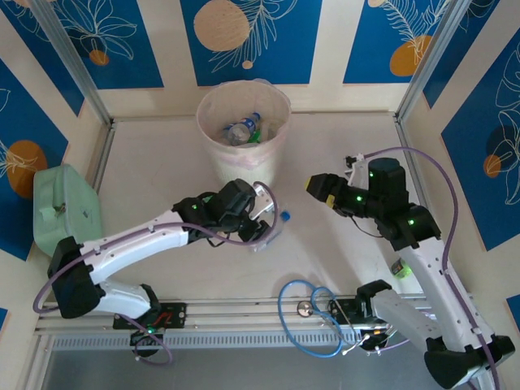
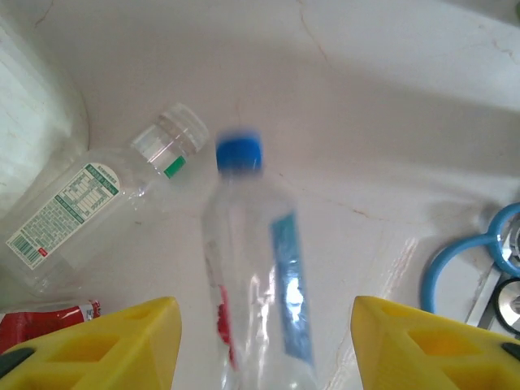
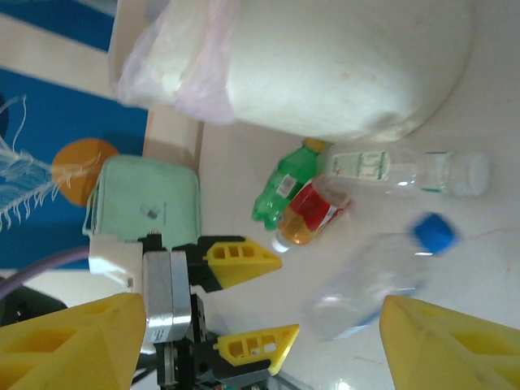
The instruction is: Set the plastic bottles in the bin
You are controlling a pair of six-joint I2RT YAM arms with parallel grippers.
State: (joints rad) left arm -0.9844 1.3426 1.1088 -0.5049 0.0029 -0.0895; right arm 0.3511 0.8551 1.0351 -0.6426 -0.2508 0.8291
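In midair between fingers: clear blue-capped bottle (image 2: pixel 252 268), blurred, gaps either side.
Left tool (image 2: pixel 262 313): spread, gripping nothing.
Right tool (image 3: pixel 262 305): spread, empty.
Bin (image 1: pixel 244 162): upright on the worktop (image 1: pixel 162 162), bottles (image 1: pixel 241 130) inside.
Beside bin base: green bottle (image 3: pixel 284 191), red-labelled bottle (image 3: pixel 313 211).

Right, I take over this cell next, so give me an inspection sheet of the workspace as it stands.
Surface: pale table, no spills seen.
Job's things: bin upright at the back, bottles inside; outside near it: blue-capped bottle in midair, clear bottle, green bottle, red-labelled bottle; small green thing by the right arm, maybe a bottle.
Clutter: mint case at the left edge; blue stethoscope looped at the near rail.
Grippers: left gripper open, astride the blue-capped bottle; right gripper open, empty.
Cables: purple cables along both arms.
Surroundings: blue patterned wall panels.
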